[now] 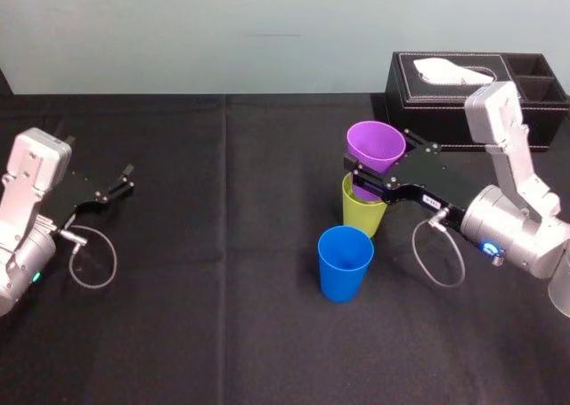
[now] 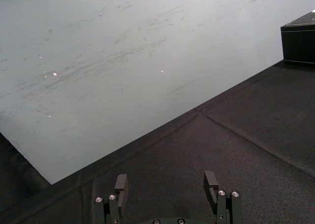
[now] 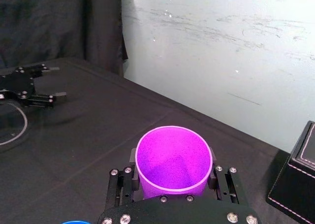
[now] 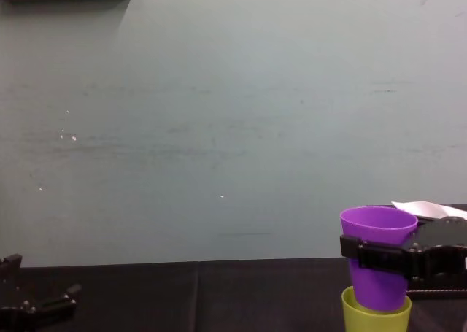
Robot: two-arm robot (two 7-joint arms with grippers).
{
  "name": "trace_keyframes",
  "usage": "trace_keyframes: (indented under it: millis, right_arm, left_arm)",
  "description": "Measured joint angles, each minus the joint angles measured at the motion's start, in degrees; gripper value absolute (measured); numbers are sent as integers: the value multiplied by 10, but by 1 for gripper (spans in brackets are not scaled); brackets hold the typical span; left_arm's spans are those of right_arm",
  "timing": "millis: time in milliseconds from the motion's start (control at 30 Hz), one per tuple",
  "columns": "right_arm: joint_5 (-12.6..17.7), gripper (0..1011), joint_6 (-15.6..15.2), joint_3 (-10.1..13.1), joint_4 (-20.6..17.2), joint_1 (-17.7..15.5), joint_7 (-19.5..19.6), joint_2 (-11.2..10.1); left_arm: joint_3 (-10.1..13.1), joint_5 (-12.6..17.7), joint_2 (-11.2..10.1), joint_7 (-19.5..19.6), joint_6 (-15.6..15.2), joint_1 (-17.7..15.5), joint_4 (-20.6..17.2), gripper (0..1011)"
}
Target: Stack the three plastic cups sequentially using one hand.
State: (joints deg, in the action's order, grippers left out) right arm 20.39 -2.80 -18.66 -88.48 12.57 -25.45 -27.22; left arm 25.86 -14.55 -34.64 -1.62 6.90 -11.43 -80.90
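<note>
My right gripper is shut on the purple cup, one finger on each side just below its rim. In the chest view the purple cup hangs upright with its base dipping into the mouth of the lime-green cup. The green cup stands on the black cloth right of centre. Just in front of it stands the blue cup, upright and apart from the others. The right wrist view looks down into the purple cup between my fingers. My left gripper rests open at the far left, holding nothing.
A black leather tissue box sits at the back right, behind my right arm. A black cloth covers the table, with a pale wall behind it. A loose cable loop hangs by my left wrist.
</note>
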Motion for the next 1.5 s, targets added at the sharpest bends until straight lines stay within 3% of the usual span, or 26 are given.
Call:
trace_keyframes:
  millis: [667, 1500]
  right_arm:
    - [-10, 736, 32, -11, 56, 16, -5, 18]
    - [-22, 736, 37, -15, 72, 16, -3, 23]
  left_arm:
    - [0, 0, 0, 0, 0, 0, 0, 1011]
    - [0, 0, 0, 0, 0, 0, 0, 1011]
